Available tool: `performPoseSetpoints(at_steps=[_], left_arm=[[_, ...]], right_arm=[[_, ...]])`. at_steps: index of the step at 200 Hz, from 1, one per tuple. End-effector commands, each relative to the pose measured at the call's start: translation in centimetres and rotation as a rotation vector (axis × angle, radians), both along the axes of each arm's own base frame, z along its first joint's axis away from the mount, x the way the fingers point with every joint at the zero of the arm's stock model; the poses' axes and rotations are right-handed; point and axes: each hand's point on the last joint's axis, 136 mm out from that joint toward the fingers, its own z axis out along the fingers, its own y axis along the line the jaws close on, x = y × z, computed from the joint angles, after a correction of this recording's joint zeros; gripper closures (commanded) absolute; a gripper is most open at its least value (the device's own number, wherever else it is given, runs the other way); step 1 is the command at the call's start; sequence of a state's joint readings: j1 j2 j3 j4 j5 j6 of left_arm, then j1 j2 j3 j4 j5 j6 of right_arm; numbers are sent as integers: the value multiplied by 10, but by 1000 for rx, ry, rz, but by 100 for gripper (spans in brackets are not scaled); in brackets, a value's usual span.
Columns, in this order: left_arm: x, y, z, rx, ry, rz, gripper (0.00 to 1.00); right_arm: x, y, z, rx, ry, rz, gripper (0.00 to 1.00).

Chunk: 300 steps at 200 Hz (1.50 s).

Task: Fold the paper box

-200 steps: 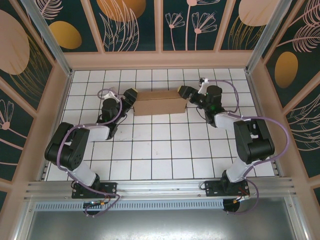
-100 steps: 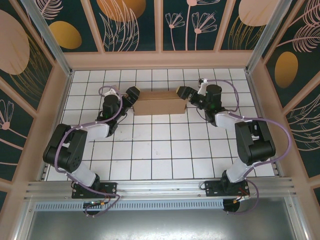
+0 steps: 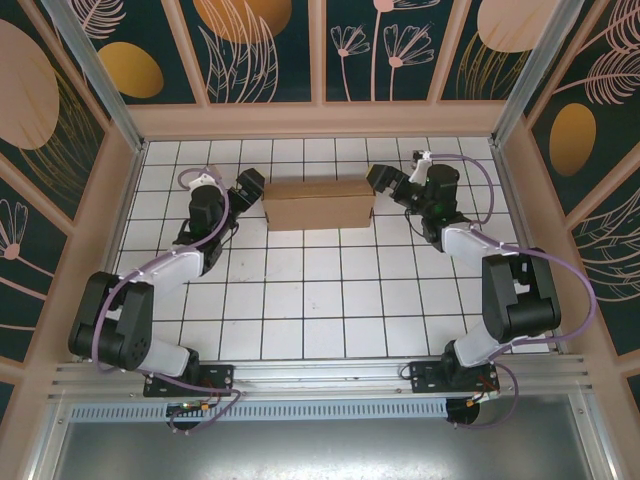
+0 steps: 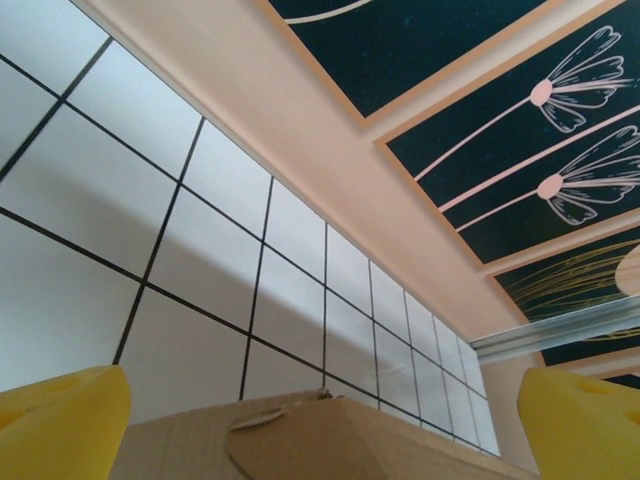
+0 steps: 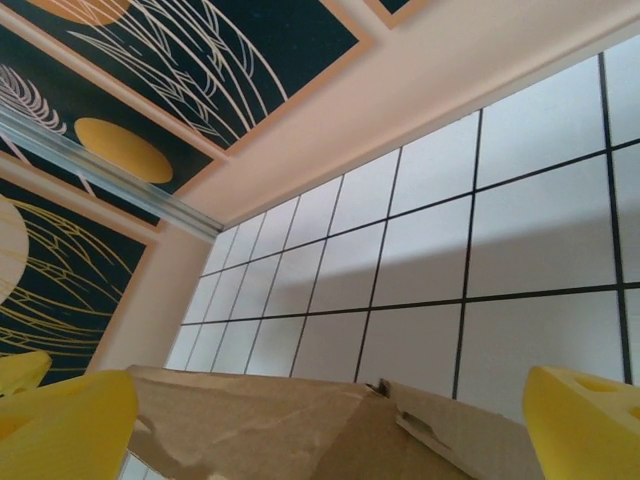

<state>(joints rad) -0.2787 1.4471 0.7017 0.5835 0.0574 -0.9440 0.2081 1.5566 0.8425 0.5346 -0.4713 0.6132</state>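
Observation:
The paper box is a closed brown cardboard rectangle lying flat on the white tiled floor, near the back. My left gripper stands open just off the box's left end, apart from it. My right gripper stands open just off the right end, also apart. In the left wrist view the yellow fingertips flank the box's top edge, where a tab sits in its slot. In the right wrist view the yellow fingertips stand wide on either side of the box's creased corner.
Peach walls with dark floral panels close in the tiled floor at the back and on both sides. An aluminium rail runs along the near edge, where both arm bases are bolted. Bare tiles lie between the box and the bases.
Both grippers have opened wider and drawn back outward from the box's ends, the left to the left, the right to the right. The box stays in place.

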Motion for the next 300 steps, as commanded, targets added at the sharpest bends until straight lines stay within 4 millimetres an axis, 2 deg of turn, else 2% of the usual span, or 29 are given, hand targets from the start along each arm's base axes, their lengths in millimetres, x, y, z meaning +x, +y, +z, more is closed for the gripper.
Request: performPoseSetpoints(at_steps=[1, 9, 35, 51, 58, 69, 77, 86, 98, 112, 124, 135, 151, 169, 184, 193, 219, 232, 258, 271, 300], left_arm=[[-1, 15, 24, 102, -56, 38, 1], [-3, 24, 31, 152, -76, 66, 1], [-9, 64, 57, 316, -112, 245, 1], [-8, 70, 75, 453, -166, 253, 1], [-8, 65, 84, 509, -221, 214, 1], [-9, 51, 95, 622, -323, 126, 2], [-9, 51, 98, 697, -348, 111, 3], [-11, 46, 100, 809, -404, 64, 9], [-21, 40, 105, 942, -521, 31, 12], [-34, 36, 104, 1087, -625, 1, 16], [-34, 25, 89, 1203, -631, -122, 21], [-36, 18, 79, 1253, -658, -206, 27], [-36, 15, 68, 1280, -674, -290, 34], [-34, 13, 44, 1367, -660, -408, 39], [-33, 16, 34, 1351, -651, -485, 42], [-35, 16, 34, 1316, -662, -510, 42], [-46, 4, 17, 1286, -676, -667, 41], [-48, 1, 15, 1277, -683, -693, 40], [-39, -1, 11, 1259, -666, -705, 42], [-31, 0, 9, 1262, -646, -701, 46], [-20, 3, 8, 1281, -632, -675, 48]], right_arm=[[4, -13, 28, -66, -82, -47, 1], [6, -22, 31, -119, -97, -95, 1], [17, -69, 49, -309, -141, -374, 1], [25, -89, 65, -368, -156, -459, 1], [27, -92, 72, -372, -178, -457, 1], [24, -89, 82, -335, -250, -372, 2], [16, -78, 95, -301, -348, -254, 7], [9, -70, 106, -303, -442, -163, 14], [1, -59, 116, -404, -568, -75, 22], [-7, -57, 119, -595, -695, -35, 24], [-22, -50, 116, -728, -848, 56, 26], [-36, -43, 111, -805, -961, 131, 33], [-44, -33, 102, -874, -1014, 239, 39], [-53, -23, 91, -887, -1054, 329, 38], [-49, -21, 79, -930, -1020, 340, 35], [-50, -20, 72, -955, -1011, 354, 35], [-50, -16, 53, -1016, -993, 389, 35], [-48, -18, 44, -1035, -972, 399, 35], [-43, -15, 37, -1025, -948, 422, 39], [-38, -16, 33, -1032, -929, 416, 40], [-35, -18, 27, -1032, -908, 405, 41]])
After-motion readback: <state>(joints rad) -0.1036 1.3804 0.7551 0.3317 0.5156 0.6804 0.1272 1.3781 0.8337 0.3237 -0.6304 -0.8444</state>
